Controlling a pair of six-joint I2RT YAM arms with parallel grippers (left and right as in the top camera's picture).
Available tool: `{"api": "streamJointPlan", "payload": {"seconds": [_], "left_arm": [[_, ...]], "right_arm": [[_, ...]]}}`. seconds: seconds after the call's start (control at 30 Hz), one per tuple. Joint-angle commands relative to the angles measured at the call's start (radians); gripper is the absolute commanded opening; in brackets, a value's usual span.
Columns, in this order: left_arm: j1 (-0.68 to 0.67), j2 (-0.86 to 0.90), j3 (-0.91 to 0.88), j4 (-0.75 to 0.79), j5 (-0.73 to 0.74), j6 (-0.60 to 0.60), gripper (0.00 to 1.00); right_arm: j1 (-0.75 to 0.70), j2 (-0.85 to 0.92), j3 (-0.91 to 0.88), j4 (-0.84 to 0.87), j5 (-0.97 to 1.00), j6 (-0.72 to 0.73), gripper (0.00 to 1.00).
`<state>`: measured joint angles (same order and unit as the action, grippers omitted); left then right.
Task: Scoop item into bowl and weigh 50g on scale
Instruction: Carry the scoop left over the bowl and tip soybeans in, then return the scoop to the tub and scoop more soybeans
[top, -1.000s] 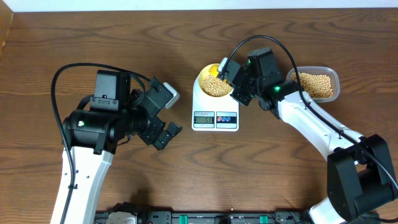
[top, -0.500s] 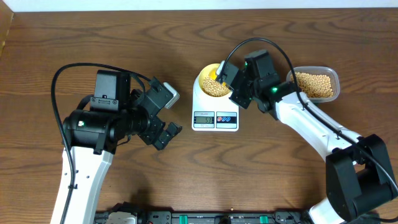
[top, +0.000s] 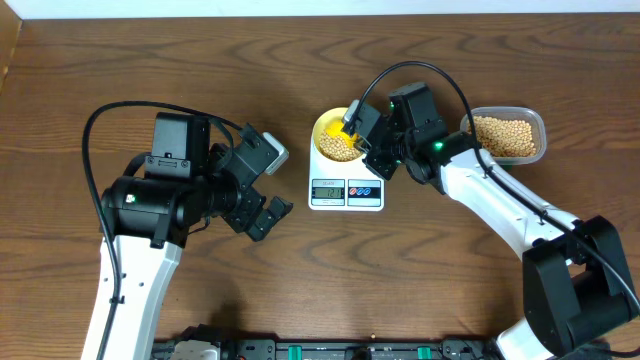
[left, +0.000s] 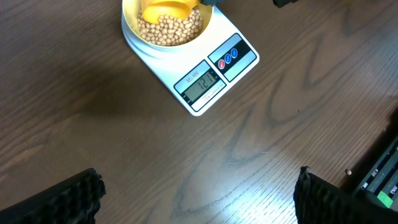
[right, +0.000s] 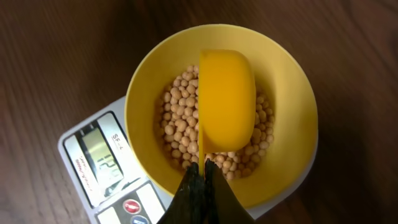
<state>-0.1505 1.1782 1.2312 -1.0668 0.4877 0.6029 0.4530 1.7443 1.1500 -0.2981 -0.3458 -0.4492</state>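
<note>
1. Lower left of the overhead view: the left gripper (top: 270, 182) is held above the bare wooden table (top: 450, 60), well apart from the scale. Its jaws are spread wide and nothing is between them. In the left wrist view its two dark fingers (left: 74, 199) are seen at the bottom corners of the frame, with only tabletop between them.
2. Centre of the overhead view: the white scale (top: 346, 190) is set on the table with its display (top: 328, 190) and three coloured buttons (top: 364, 189) turned toward the lower edge of the frame. Digits are shown on the display and read 121 in the left wrist view.
3. Just above the display, the bowl (top: 322, 128) is seated on the scale's platform. Its floor is covered by beans (top: 340, 150).
4. In the right wrist view the right gripper (right: 200, 186) is seen at the bottom centre of the frame, its jaws pinched tight on the thin handle of the yellow scoop (right: 226, 102).
5. The head of the scoop is held inside the rim of the bowl, over the beans. Whether it touches them cannot be told.
6. Right of the overhead view, beyond the right arm: a clear tub (top: 535, 125) is placed on the table, near the scale but not touching it. More of the beans are held in it.
</note>
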Motion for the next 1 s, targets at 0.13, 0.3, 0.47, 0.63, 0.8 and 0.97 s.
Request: {"api": "streamJointPlan", "payload": {"seconds": [0.13,0.3,0.47,0.63,0.8,0.97], "left_arm": [[0.003,-0.002,-0.003,-0.002,-0.006,0.006,1.00],[0.003,-0.002,-0.003,-0.002,-0.006,0.006,1.00],[0.003,-0.002,-0.003,-0.002,-0.006,0.006,1.00],[0.003,-0.002,-0.003,-0.002,-0.006,0.006,1.00],[0.003,-0.002,-0.003,-0.002,-0.006,0.006,1.00],[0.003,-0.002,-0.003,-0.002,-0.006,0.006,1.00]], "right_arm": [[-0.009,0.010,0.008,-0.001,-0.026,0.068,0.01],[-0.009,0.010,0.008,-0.004,0.085,0.068,0.01],[-0.006,0.010,0.008,-0.026,-0.048,0.082,0.01],[-0.015,0.010,0.010,-0.026,-0.118,0.185,0.01],[-0.064,0.010,0.012,-0.021,-0.220,0.301,0.02],[-0.149,0.010,0.012,-0.016,-0.381,0.380,0.01]]}}
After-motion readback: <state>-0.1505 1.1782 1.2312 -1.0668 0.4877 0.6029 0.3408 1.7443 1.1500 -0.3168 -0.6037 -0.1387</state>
